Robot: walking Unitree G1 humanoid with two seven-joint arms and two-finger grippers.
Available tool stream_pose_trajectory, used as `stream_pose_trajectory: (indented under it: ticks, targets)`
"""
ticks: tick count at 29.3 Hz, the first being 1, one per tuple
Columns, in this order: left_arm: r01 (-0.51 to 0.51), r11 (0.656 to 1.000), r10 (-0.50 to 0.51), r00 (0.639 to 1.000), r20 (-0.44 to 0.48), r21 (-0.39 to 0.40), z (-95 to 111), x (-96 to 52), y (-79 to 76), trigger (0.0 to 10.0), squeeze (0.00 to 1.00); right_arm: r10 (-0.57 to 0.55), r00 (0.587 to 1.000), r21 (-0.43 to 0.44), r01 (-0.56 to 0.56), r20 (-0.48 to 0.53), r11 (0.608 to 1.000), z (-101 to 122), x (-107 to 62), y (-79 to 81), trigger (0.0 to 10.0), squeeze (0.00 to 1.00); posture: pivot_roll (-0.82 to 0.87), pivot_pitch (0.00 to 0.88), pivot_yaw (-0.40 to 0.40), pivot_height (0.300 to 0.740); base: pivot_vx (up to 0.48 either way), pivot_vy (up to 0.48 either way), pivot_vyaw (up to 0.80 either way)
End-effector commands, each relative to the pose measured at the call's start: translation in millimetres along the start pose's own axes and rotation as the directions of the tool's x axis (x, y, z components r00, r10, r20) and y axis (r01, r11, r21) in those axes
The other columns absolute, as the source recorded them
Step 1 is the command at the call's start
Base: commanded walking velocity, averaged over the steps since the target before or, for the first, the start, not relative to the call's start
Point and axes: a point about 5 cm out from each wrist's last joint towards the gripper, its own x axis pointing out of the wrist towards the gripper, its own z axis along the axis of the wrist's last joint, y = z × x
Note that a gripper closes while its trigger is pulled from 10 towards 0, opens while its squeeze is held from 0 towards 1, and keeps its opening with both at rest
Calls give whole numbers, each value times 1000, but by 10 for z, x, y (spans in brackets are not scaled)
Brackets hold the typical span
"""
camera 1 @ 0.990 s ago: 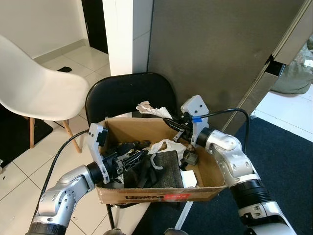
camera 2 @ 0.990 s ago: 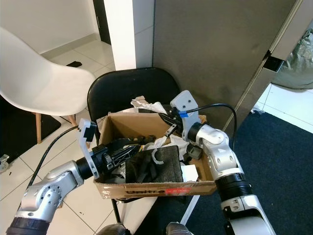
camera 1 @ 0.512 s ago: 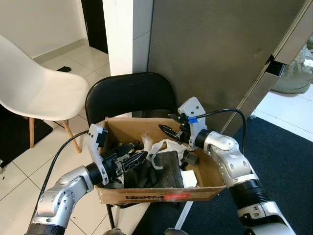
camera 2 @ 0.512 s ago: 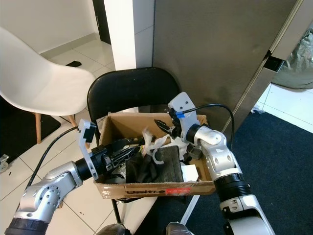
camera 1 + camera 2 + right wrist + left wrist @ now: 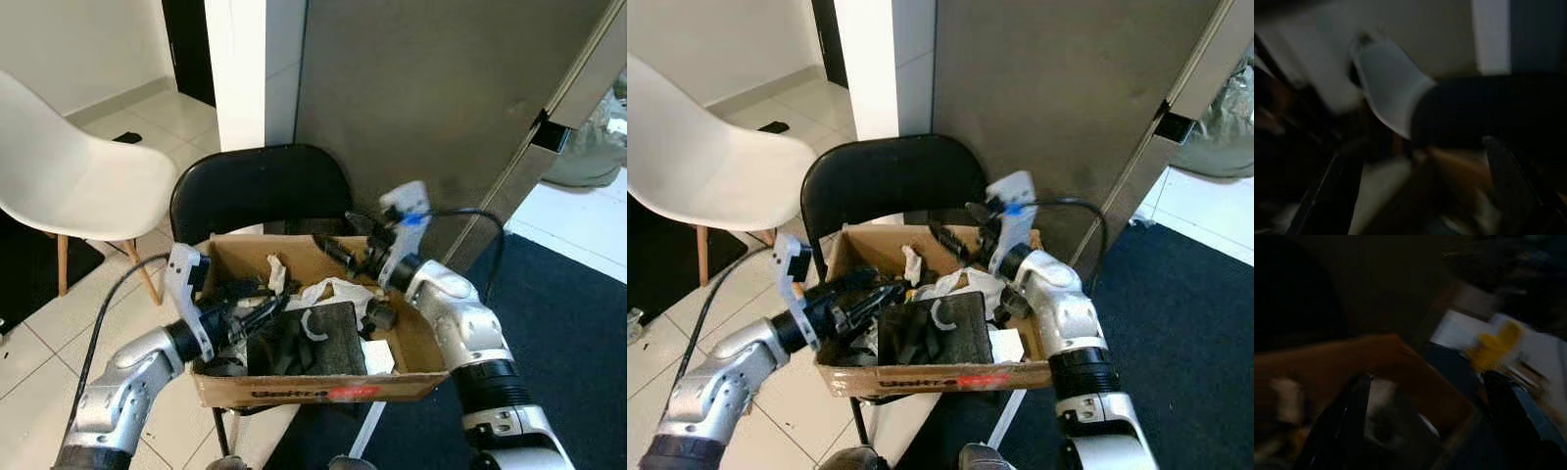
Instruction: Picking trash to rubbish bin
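Fingers of the right gripper [image 5: 338,250] stand parted and hold nothing, poised over the back of one cardboard box [image 5: 323,389]; whether the left gripper [image 5: 257,311], low inside the box's left side, is open or closed cannot be told. From the head views, the box sits on one black chair [image 5: 257,186] and holds crumpled white trash [image 5: 333,290], one dark cloth [image 5: 312,341] and one small white block [image 5: 380,355]. One white chair [image 5: 73,176] stands to the left. Left wrist view: dark and blurred, two finger outlines [image 5: 1354,406] over brown cardboard. Right wrist view: blurred, two fingers [image 5: 1344,188] framing the white chair.
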Motion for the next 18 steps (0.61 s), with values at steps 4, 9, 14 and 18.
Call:
stream_pose_trajectory:
  ticks: [4,9,14,18]
  targets:
    - [-105,993,99,988,117,50,152,97,67,10000,0,24,1000,56,-25,19,998,-57,-51,15,10000,0,53,0,-65,740,0,0,0]
    - [-175,982,158,968,195,70,260,226,35,10000,0,13,1000,88,-15,29,996,-78,-72,-15,10000,0,52,0,-68,740,0,0,0]
    - [-192,976,169,966,196,106,249,271,24,10000,0,12,1000,92,-14,23,996,-88,-86,-21,10000,0,48,0,-68,740,0,0,0]
    - [-209,971,184,962,202,115,255,288,36,10000,0,16,1000,95,-18,22,995,-95,-89,-20,10000,0,50,0,-68,740,0,0,0]
